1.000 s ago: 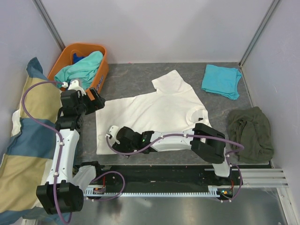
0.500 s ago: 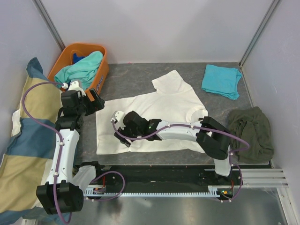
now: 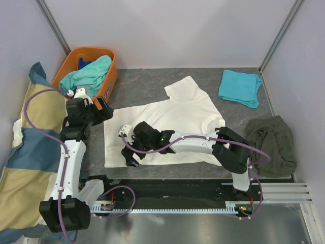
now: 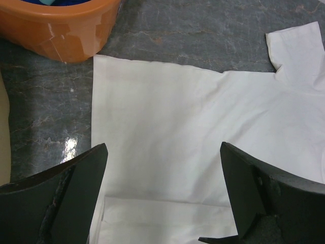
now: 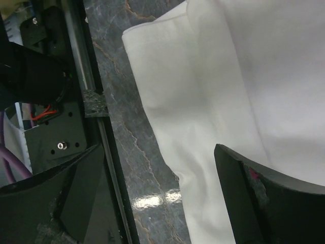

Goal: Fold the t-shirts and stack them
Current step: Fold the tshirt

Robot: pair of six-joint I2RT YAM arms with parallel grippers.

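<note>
A cream-white t-shirt (image 3: 172, 119) lies spread flat on the grey table, with its near edge folded over in a strip. My left gripper (image 3: 105, 111) is open and empty, hovering by the shirt's far-left corner; its wrist view looks down on the shirt (image 4: 203, 117) between the fingers (image 4: 76, 178). My right gripper (image 3: 129, 156) is open and empty, low over the shirt's near-left folded edge (image 5: 203, 81). A turquoise t-shirt (image 3: 240, 87) lies folded at the back right. Mint-green and blue tees (image 3: 89, 71) sit in the orange basket.
The orange basket (image 3: 109, 84) stands at the back left and also shows in the left wrist view (image 4: 56, 30). A crumpled olive-green garment (image 3: 271, 145) lies at the right. A yellow-and-blue striped cloth (image 3: 25, 147) lies left of the table. A black rail (image 5: 91, 101) runs along the near edge.
My right gripper rose a little, turned and opened wider over the shirt's near-left part. The left arm has not moved.
</note>
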